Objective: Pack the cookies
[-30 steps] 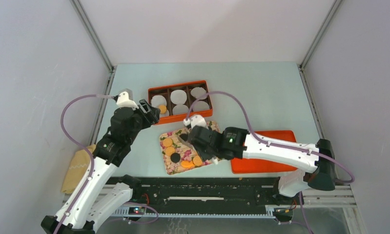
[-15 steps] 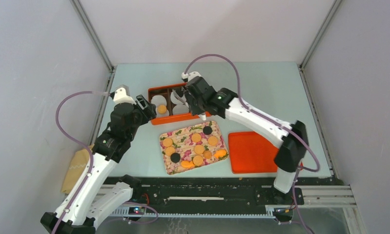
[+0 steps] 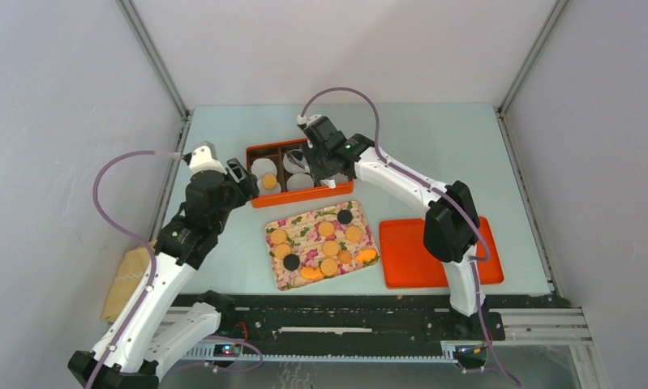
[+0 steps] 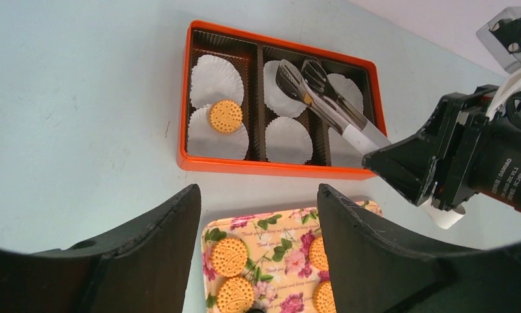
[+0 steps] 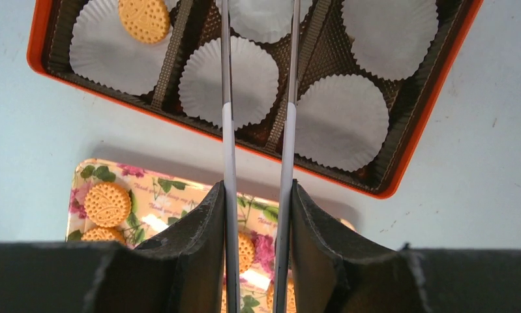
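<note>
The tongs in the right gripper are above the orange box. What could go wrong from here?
1. The tongs, clamped in the right gripper, hang with empty tips over a white paper liner in the box. If lowered, they could snag the thin liner and pull it out of place.
2. The left gripper hovers open at the left end of the same box, so the two arms might bump if both move in.

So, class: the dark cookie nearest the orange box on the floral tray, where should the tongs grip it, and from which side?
Grip the dark cookie by its rim, tongs straddling opposite edges, coming from above. It lies flat on the floral tray, so only its thin edge offers purchase; other cookies crowd its near side.
</note>
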Robot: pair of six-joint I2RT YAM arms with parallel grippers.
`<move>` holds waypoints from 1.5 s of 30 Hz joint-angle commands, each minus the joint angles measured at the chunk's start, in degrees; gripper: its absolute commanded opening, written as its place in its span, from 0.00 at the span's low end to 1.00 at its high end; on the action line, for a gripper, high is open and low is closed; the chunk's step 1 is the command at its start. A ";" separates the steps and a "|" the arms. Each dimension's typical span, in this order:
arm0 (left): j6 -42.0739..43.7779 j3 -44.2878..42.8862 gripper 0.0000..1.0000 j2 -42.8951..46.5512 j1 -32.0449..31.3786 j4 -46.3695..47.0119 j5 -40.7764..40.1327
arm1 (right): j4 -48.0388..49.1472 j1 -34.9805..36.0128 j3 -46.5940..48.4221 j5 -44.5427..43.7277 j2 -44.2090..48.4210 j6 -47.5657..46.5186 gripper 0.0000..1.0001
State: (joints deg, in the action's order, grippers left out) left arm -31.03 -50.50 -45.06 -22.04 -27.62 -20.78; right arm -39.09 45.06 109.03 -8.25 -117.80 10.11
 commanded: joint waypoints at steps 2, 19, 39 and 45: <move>0.75 -0.93 0.71 -0.45 0.33 1.11 -0.06 | 1.87 -0.67 4.38 0.66 -1.84 -1.32 0.37; 0.82 -0.21 0.72 1.00 0.33 2.10 2.47 | 5.64 -0.06 -1.76 -0.38 6.89 -0.84 0.63; 1.70 1.67 0.72 0.41 0.33 2.63 2.21 | -4.90 0.19 19.01 6.18 -17.78 2.29 0.84; 1.32 2.42 0.72 0.09 0.33 3.40 2.76 | -6.50 -0.38 21.75 3.46 -21.39 4.09 0.77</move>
State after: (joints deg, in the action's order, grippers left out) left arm -30.48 -49.84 -44.88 -22.04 -26.63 -18.68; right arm -44.53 45.01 128.16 -3.16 -138.61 11.92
